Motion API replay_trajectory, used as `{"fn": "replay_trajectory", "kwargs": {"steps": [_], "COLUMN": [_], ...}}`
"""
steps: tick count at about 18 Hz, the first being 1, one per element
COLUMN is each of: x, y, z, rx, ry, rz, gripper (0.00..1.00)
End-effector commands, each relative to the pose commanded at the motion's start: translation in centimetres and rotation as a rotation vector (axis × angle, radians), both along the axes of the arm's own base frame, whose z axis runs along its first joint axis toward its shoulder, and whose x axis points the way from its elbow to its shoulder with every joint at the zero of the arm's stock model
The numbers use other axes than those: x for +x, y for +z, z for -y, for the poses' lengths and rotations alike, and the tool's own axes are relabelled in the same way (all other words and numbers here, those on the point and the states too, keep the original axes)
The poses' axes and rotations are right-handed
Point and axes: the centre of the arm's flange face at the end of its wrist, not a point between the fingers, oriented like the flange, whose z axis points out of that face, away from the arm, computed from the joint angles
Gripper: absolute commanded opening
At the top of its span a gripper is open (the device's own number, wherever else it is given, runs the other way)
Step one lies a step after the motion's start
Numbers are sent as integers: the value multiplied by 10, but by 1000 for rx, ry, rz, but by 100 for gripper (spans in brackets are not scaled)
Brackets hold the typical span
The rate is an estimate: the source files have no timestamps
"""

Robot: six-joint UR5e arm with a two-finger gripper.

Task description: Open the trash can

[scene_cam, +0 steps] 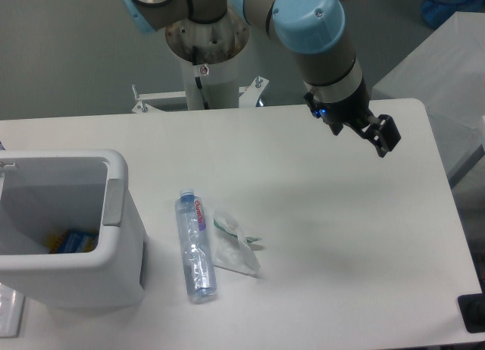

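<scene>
far from me, the white trash can (114,270) sits at the table's (341,251) left edge, its inside showing and grey push tab (112,202) facing a plastic bottle (195,248) and a crumpled wrapper (235,248). far right, my gripper (379,142) hangs well apart; finger spread i cannot tell. i judge a straight press on the tab works best.

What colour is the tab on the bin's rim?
Grey tab, on the white trash can; fixed camera view.

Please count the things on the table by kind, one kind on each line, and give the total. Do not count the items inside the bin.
Trash can: 1
Plastic bottle: 1
Crumpled clear bag: 1
Total: 3
</scene>
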Motion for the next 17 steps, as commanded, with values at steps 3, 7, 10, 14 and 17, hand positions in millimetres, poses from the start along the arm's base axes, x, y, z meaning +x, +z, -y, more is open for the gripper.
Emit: {"fn": "replay_trajectory", "kwargs": {"steps": [3, 7, 10, 14, 17], "x": [0, 3, 7, 8, 8], "y": [0, 2, 7, 5, 5], "z": [-1, -5, -7, -5, -6], "rx": [0, 7, 20, 22, 33], "ry": [-2, -11, -12, -7, -9], "rz": [0, 1, -4, -1, 6], "gripper": [100, 100, 100, 100, 100]}}
